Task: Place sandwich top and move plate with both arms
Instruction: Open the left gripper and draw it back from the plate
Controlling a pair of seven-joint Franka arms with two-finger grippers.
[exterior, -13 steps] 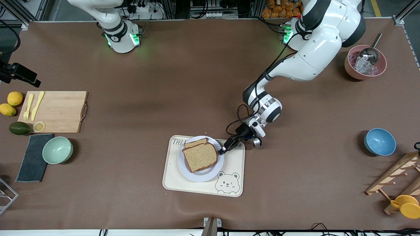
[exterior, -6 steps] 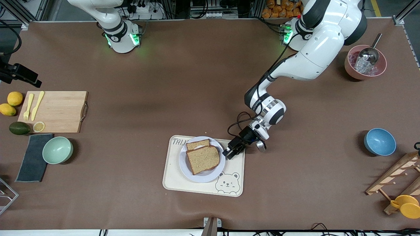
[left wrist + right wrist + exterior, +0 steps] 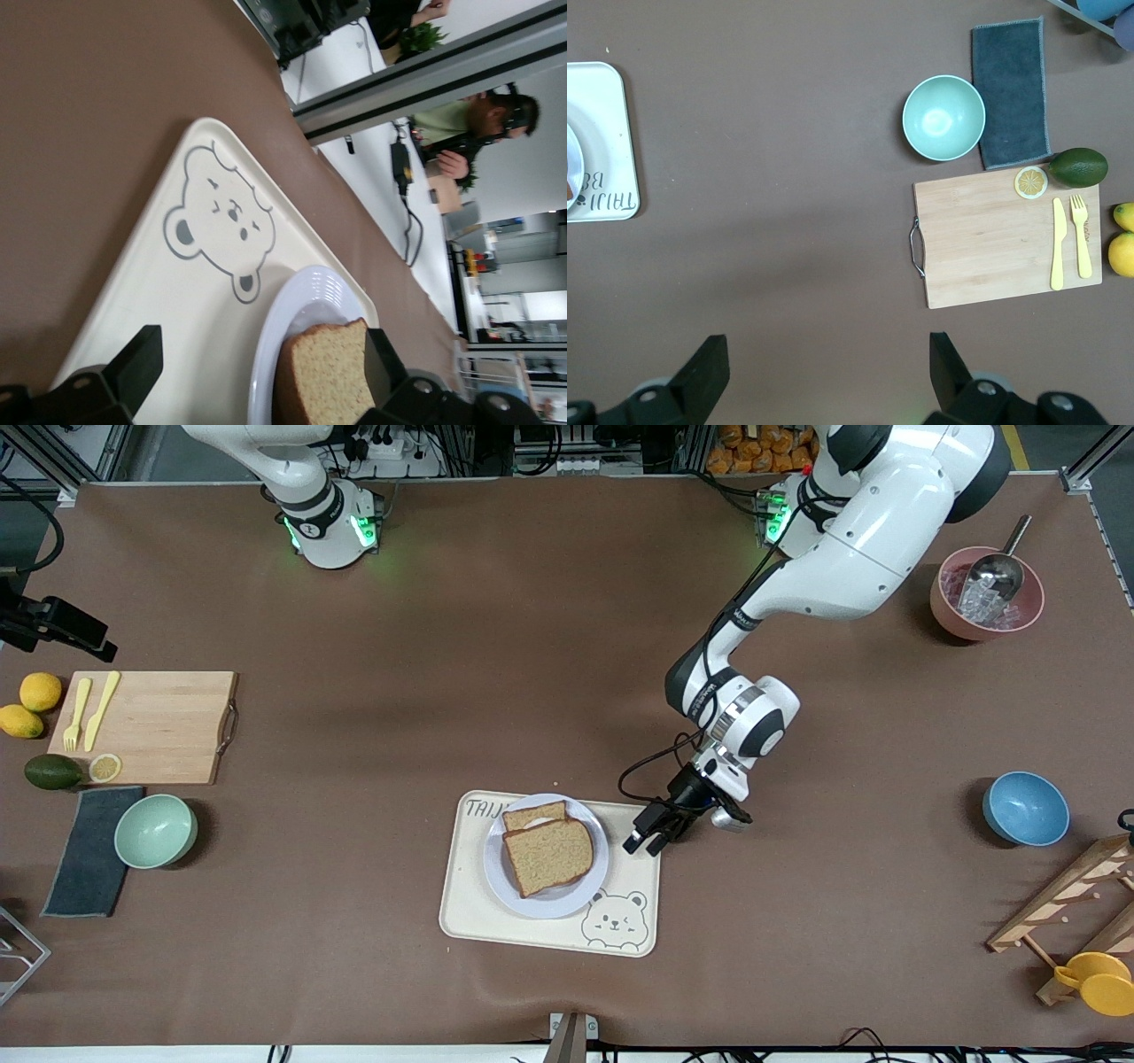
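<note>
Front view: left gripper point(image 3: 646, 841) is seen w/ jaws apart and empty, hung over the tray point(image 3: 478, 921) edge toward the left arm's end of the desk point(image 3: 532, 646), just beside the plate point(image 3: 601, 859) but not touching it. In the left wrist view both fingers point(image 3: 133, 367) are spread wide, w/ plate rim and bread between them farther off.

Sandwich top point(image 3: 549, 856) is laid on the lower slice point(image 3: 534, 814) on the plate, which sits on the tray; the lower slice is left showing at the edge farther from the front camera, so the stack is offset, not squared.

Change vs. earlier frames: a second ago the left gripper was at the bread's edge; it has since been opened and drawn back toward its own base, and the wrist has been carried off w/ it. Between the first two frames the bread and plate were nudged slightly toward the left arm's end; since then no shift is seen. Placement is thus judged done; the plate move is still to come.

Right gripper point(image 3: 824, 372) is held open, high over bare desk, w/ cutting board point(image 3: 992, 239) and green bowl point(image 3: 943, 117) below; right arm is waiting.
</note>
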